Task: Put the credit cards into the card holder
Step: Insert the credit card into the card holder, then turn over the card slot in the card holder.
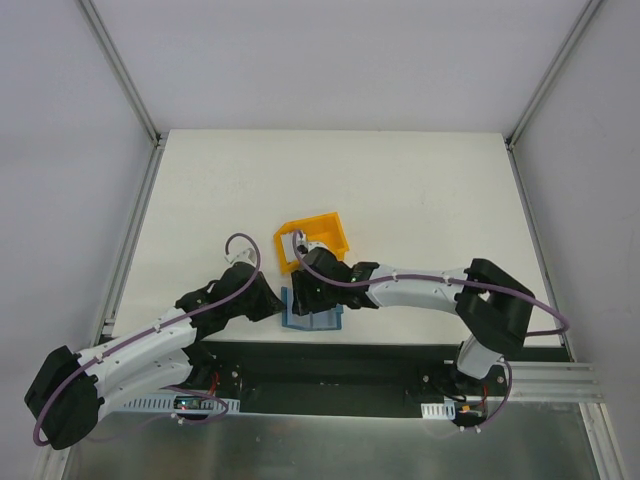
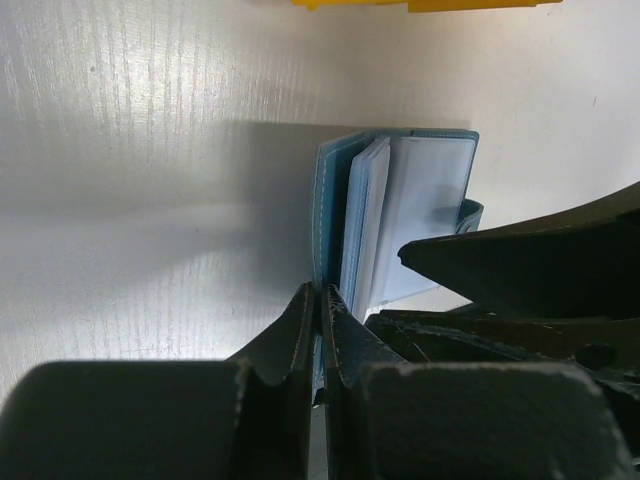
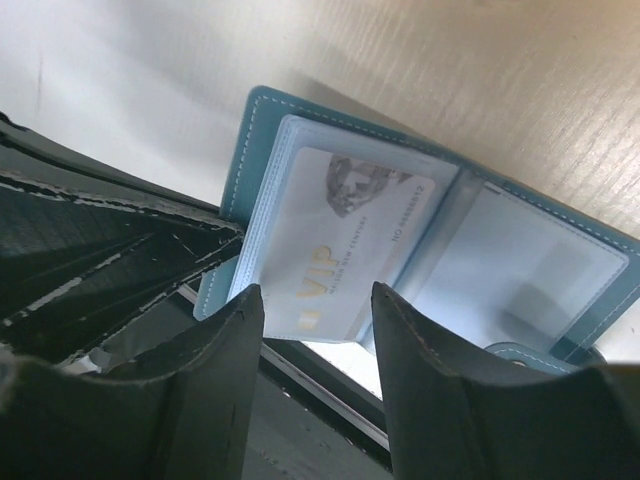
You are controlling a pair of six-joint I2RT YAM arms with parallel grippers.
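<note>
Right wrist: looks onto card (image 3: 340,240) lodged in a sleeve of holder (image 3: 250,150), spread open at near edge of table (image 1: 400,180).
Shows right gripper (image 3: 318,300) parted over it, left gripper (image 2: 318,300) clamped on the cover; probably light, stiff, slick, best pinched by an edge.

In the top view the card holder (image 1: 312,320) is largely covered by the right gripper (image 3: 318,298), whose fingertips are hidden there. The yellow bin (image 2: 430,4) is cut off by the upper edge of the left wrist view. The card holder's near edge is visible in the top view. The small print on the credit card (image 3: 345,245) is only partly legible
</note>
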